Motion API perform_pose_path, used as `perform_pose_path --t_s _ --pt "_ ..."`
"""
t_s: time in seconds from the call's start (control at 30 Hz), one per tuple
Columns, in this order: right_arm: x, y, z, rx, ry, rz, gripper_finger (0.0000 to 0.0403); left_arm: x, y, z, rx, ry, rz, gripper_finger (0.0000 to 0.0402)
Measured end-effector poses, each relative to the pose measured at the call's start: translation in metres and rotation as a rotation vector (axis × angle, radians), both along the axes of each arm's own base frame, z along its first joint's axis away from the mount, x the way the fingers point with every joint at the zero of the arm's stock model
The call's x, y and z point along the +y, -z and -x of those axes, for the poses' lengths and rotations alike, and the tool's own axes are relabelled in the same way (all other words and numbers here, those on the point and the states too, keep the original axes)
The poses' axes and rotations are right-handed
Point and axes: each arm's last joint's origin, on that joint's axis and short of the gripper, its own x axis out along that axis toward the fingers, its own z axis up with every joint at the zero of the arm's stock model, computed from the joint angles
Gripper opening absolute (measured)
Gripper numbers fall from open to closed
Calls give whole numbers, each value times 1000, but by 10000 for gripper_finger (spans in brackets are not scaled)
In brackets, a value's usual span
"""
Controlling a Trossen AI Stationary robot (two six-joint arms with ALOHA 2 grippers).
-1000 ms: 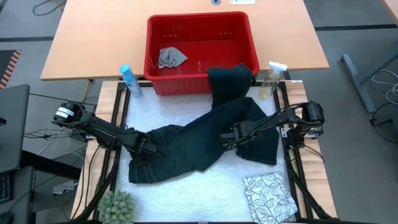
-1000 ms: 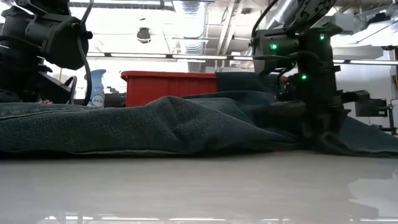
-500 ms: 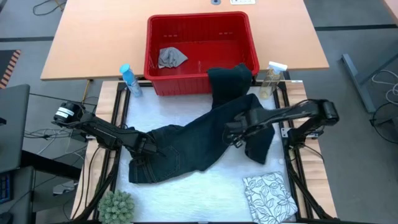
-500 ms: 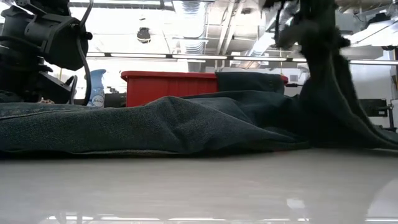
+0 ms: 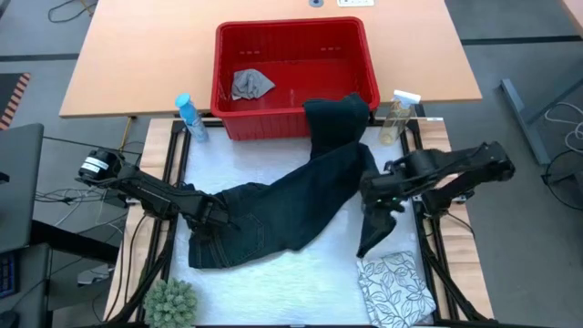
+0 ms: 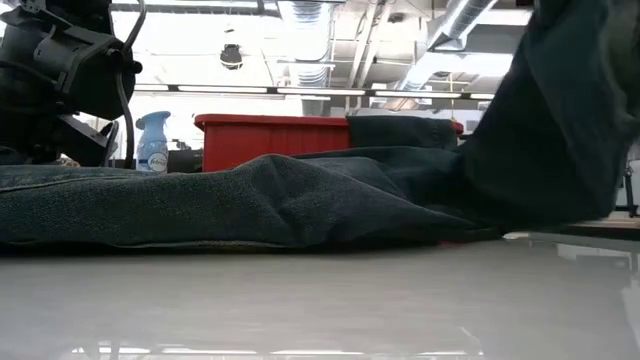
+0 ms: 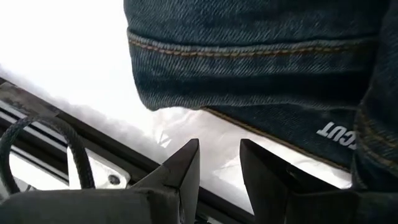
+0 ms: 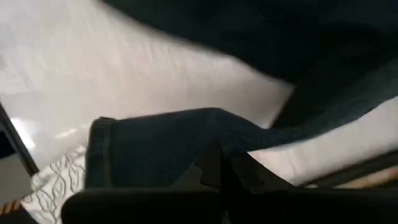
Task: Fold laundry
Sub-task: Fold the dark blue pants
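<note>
— Where are the jeans (image 5: 291,205) lying relative to the red basket (image 5: 293,77)?

— They are sprawling across the white worktop (image 5: 273,292) just in front of the red basket. One leg is running up and draping over the basket's front rim, while the waist end is bunching up off toward the left arm's side, well away from the basket.

— And the other leg?

— The right tool (image 5: 375,202) is clamping it, fingers closed tight on the denim, and the leg is hanging down from the tool above the worktop, in front of the basket's right corner. In the low view the cloth is filling the right side as a dark hanging curtain.

— What is the left tool (image 5: 217,214) doing?

— It is sitting at the waist end, in front of the basket's left corner. In its wrist view the fingers (image 7: 186,168) are standing slightly apart with a gap between them, pointing at the waistband edge and gripping nothing.

— Anything else of the laundry?

— A small grey cloth (image 5: 250,84) is resting inside the basket, toward its left. A white leaf-print cloth (image 5: 394,287) is lying folded well in front of the basket's right corner, directly below the hanging leg.

— Other things?

— A blue bottle (image 5: 189,117) is standing beside the basket's left front corner, a clear spray bottle (image 5: 397,117) beside its right front corner, and a green plant (image 5: 171,302) is sitting far in front, on the left.
</note>
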Motion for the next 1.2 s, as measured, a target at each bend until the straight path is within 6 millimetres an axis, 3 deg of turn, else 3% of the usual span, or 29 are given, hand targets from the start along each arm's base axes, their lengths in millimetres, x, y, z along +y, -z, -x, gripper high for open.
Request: perform_pose_path --t_s 0.13,0.27,0.33,0.43,0.6,0.7,0.8,0.97,1.07,1.2 --pt "-2 -11 8 -42 -30 -51 21 0 0 0 1 -2 2 106" --pt "-3 -1 13 -9 124 -99 21 -1 0 0 -5 -72 2 106" --pt "-1 6 12 1 147 -42 21 -3 -8 -3 -33 -100 25 106" --pt "2 14 9 4 140 63 21 -6 -34 -12 -111 -107 65 106" --pt "0 22 9 31 127 102 21 -6 -97 -23 -318 -216 37 106" --pt "1 23 9 30 113 110 21 -11 -130 -29 -560 -352 79 106" --pt "4 22 10 27 96 109 21 -27 -150 -43 -853 -352 216 106" --pt "10 22 12 22 70 114 21 -62 -154 -63 -1063 -195 279 89" --pt "13 22 13 13 73 108 21 -73 -143 -67 -1044 -159 206 79" --pt "18 22 14 2 67 118 21 -70 -134 -61 -925 -110 164 84"
